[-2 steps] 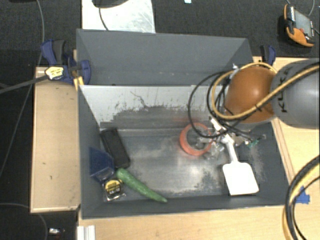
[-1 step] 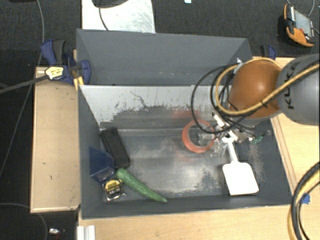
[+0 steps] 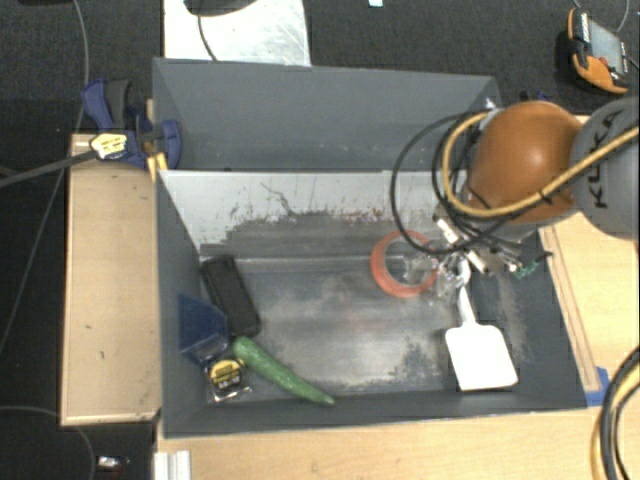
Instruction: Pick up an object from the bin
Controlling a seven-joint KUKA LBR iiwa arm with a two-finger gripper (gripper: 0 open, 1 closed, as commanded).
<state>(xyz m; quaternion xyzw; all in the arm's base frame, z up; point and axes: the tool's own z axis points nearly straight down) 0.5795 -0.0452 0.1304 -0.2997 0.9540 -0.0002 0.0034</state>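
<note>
Left corner: black block (image 3: 230, 295), blue piece (image 3: 198, 320), small tape measure (image 3: 226, 373) and green pod (image 3: 285, 373), close together on the floor of the bin (image 3: 330, 118), well apart from the end effector.
Ring (image 3: 380, 268): orange, flat on the floor right of centre (maybe something clear inside it, too hard to tell). Likeliest target, judged by nearness alone.
End effector (image 3: 447, 271): low in the bin under the wrist cover, at the ring's right edge, just above the paddle's handle. Open or closed: cannot tell.
Paddle (image 3: 481, 358): white, blade flat in the right front corner, handle pointing up toward the end effector.
Done so far: reach placed low beside the ring, by the look of it.
Left to do: a sure grip, then the lift clear of the bin. Nothing seen held or raised yet.
</note>
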